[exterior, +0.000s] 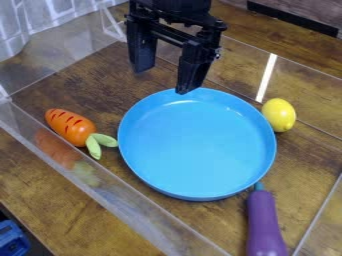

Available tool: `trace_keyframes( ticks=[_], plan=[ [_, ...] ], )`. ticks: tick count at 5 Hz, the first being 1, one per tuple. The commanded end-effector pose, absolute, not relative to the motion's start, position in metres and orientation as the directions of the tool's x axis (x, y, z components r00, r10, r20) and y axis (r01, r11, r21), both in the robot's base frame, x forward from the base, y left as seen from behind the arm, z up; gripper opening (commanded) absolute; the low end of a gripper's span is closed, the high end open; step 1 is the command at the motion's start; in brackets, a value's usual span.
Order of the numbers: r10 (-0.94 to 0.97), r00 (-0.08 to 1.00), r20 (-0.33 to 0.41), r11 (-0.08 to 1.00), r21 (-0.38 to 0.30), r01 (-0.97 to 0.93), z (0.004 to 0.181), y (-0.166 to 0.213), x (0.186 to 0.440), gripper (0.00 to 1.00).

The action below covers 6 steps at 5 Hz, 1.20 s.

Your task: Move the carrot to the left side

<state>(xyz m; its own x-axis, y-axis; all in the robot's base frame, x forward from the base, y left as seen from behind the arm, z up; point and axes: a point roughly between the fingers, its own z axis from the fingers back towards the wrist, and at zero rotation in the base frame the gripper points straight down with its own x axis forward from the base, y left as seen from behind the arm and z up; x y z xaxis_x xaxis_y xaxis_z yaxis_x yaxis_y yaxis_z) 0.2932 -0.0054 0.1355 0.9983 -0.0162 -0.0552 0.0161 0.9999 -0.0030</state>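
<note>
The carrot [70, 124] is seen lying on the wooden worktop [160, 225], just left of the blue plate [198, 143] — its green top pointing toward the plate. It is judged light, stiff and ridged, best taken across the orange body. The fingers [139, 52] are held wide and empty above the plate's far rim — very close to it.
</note>
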Motion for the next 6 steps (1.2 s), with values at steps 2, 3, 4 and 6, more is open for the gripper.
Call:
trace_keyframes(
  ticks=[2,3,4,6],
  plan=[
    [-0.056,0.997,-0.056,0.998,-0.003,0.056,0.137,-0.014,0.306,1.0],
    [-0.155,0.987,-0.042,0.988,-0.004,0.155,0.142,-0.012,0.3,1.0],
    [-0.215,0.976,-0.035,0.977,-0.007,0.215,0.146,-0.008,0.293,1.0],
    [-0.171,0.985,-0.024,0.985,-0.007,0.171,0.15,0.005,0.29,1.0]
  ],
)
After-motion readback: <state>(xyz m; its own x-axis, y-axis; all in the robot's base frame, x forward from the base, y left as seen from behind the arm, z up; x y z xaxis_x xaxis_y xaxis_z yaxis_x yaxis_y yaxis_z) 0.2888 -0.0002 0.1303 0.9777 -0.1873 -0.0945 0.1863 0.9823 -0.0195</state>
